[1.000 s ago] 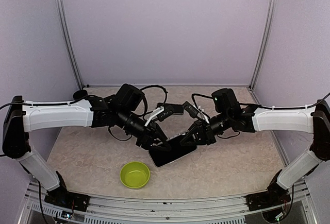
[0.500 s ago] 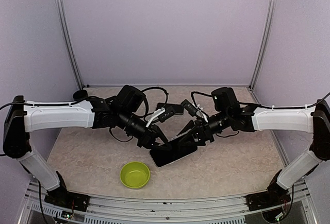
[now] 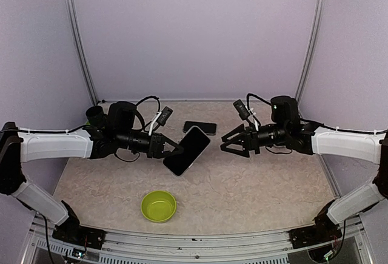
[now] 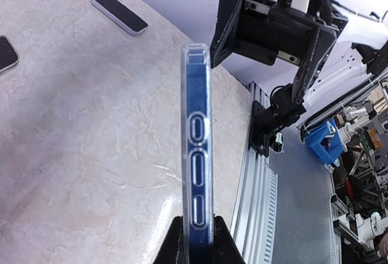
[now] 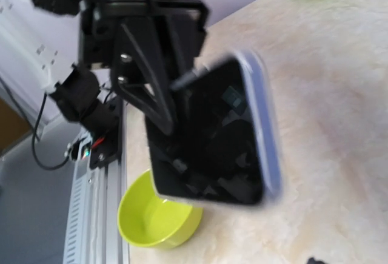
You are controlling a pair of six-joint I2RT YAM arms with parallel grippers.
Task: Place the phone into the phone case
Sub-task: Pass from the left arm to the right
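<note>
— Where's the phone [image 3: 188, 149]?
— Off the surface [image 3: 273, 185], between the two arms. The left gripper [image 3: 171, 151] is clamped on its lower end.
— And the right gripper [image 3: 225, 144]?
— Jaws spread, holding nothing. It sits apart, to the phone's right, facing it. So the left arm is the nearer; it has the thing.
— Which way does it lie?
— Its long axis slants from the left gripper up toward the right one, dark face turned upward.
— How does it look?
— Black glass, blue edge. Edge-on, a clear case [image 4: 197, 155] wraps that edge, with the side buttons covered. I'd judge it seated already. A second phone [image 3: 200, 127] lies flat behind.
</note>
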